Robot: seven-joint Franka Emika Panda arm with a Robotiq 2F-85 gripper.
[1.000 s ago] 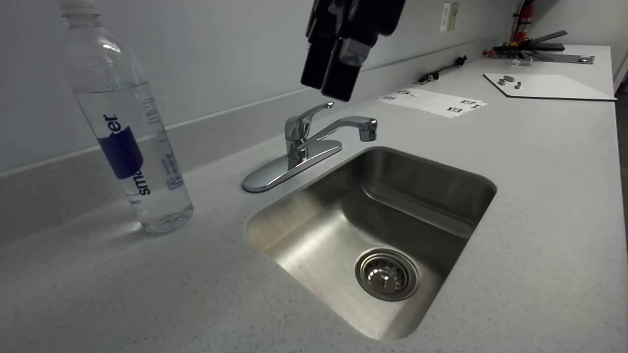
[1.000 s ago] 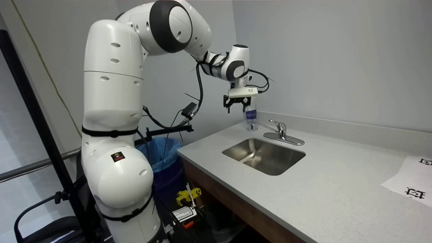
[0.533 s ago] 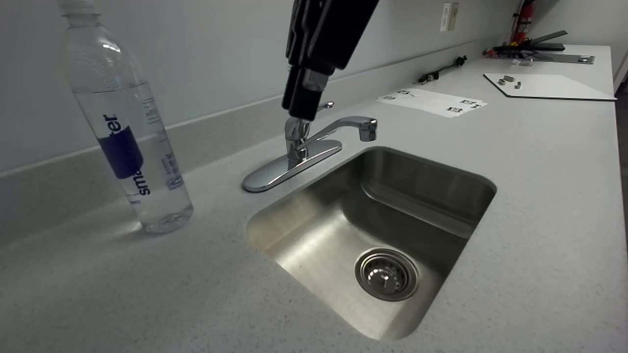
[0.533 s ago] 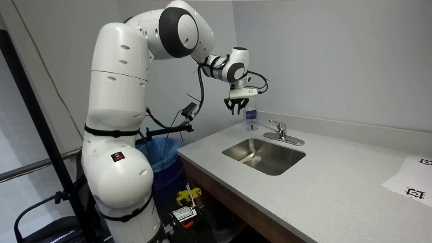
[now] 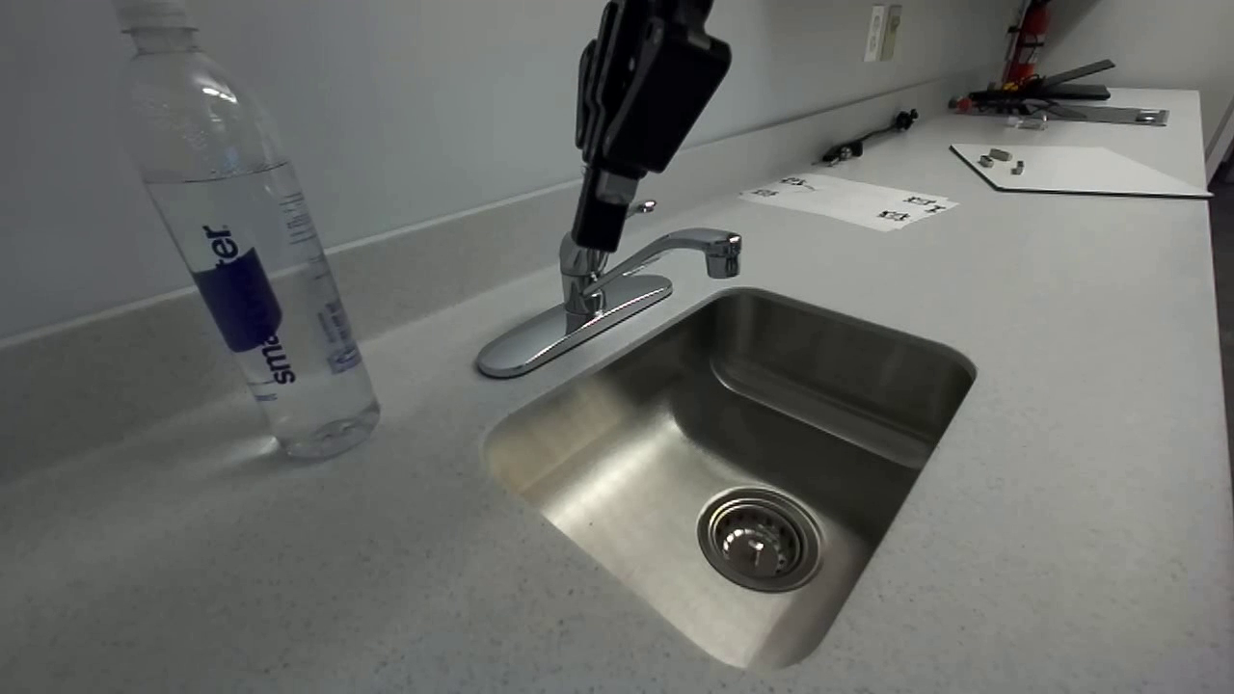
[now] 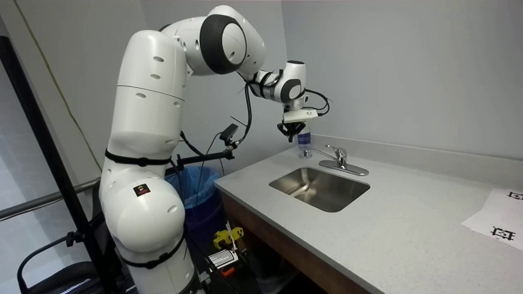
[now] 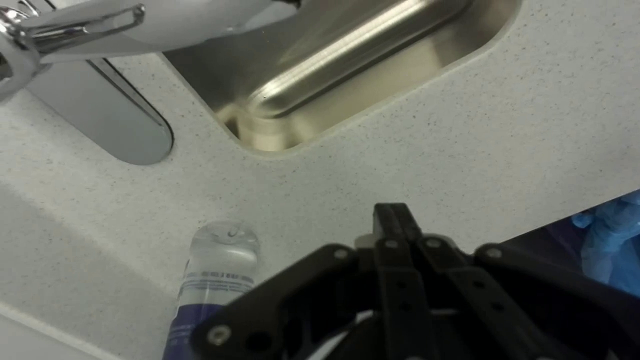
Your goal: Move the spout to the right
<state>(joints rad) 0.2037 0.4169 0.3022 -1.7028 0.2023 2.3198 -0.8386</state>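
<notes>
Lining up a push is judged the step in hand: in the wrist view the chrome faucet spout (image 7: pixel 200 24) is seen between ten and eleven o'clock of the gripper (image 7: pixel 392 210), whose empty fingers are pressed together, so contact and a rightward sweep are needed next.

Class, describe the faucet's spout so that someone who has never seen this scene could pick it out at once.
On the pale countertop, find the steel sink, then the chrome faucet between sink and wall. The spout is its long, gently arched tube; unlike the shorter lever handle above, it ends in a thick, downturned tip.
</notes>
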